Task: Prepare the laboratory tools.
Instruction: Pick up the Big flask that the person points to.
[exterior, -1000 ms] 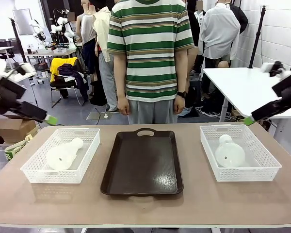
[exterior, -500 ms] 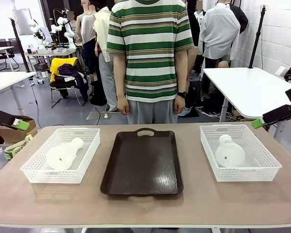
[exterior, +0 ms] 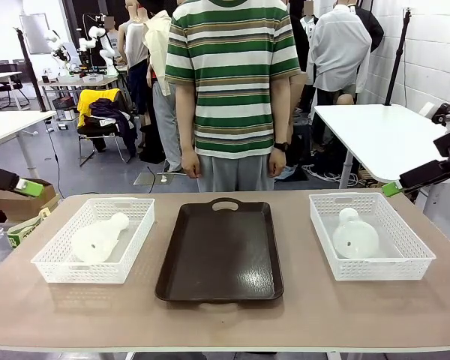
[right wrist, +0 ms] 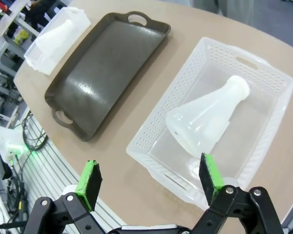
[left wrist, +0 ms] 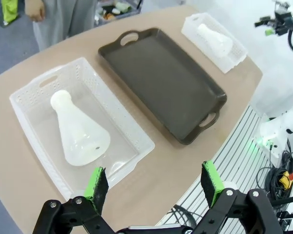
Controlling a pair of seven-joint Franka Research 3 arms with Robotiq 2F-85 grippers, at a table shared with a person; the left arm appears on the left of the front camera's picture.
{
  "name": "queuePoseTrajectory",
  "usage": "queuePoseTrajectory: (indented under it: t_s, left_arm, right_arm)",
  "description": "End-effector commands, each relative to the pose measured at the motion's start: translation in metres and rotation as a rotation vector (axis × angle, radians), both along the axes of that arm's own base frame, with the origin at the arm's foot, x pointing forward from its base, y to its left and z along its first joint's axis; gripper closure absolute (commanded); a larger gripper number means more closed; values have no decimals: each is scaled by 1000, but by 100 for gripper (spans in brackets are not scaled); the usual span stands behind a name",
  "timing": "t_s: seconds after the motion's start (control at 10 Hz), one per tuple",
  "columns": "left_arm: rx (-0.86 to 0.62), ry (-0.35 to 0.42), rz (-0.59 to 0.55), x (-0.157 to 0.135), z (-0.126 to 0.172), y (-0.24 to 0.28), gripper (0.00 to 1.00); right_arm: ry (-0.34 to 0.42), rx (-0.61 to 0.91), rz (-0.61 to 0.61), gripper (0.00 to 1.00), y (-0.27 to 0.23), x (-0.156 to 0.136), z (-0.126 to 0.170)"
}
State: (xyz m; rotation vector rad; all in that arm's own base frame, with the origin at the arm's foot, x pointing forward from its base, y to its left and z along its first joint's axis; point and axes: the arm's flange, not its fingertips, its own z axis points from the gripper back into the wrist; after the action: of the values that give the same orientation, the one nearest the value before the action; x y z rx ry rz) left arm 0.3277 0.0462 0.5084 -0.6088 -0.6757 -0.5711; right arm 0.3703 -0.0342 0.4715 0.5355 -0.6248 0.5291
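end effector at left (left wrist: 154, 170) and end effector at right (right wrist: 147, 165) are both spread wide; the left one has drawn outward.

A dark brown rectangular tray (exterior: 219, 251) with cut-out handles lies mid-table on the tan table (exterior: 225, 319). One white lattice basket (exterior: 82, 274) sits to its left and another lattice basket (exterior: 382, 270) to its right, both apart from it. A person in a green-striped T-shirt (exterior: 232, 82) stands at the far edge.
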Motion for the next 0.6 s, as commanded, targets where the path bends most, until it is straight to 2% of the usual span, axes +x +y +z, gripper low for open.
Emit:
queuePoseTrajectory:
  t_s: [0.0, 0.5]
  left_arm:
    - [33, 16, 5, 0, -3, 1, 0]
    - [33, 16, 5, 0, -3, 1, 0]
  right_arm:
    - [7, -6, -5, 0, -3, -2, -2]
    - [7, -6, -5, 0, -3, -2, -2]
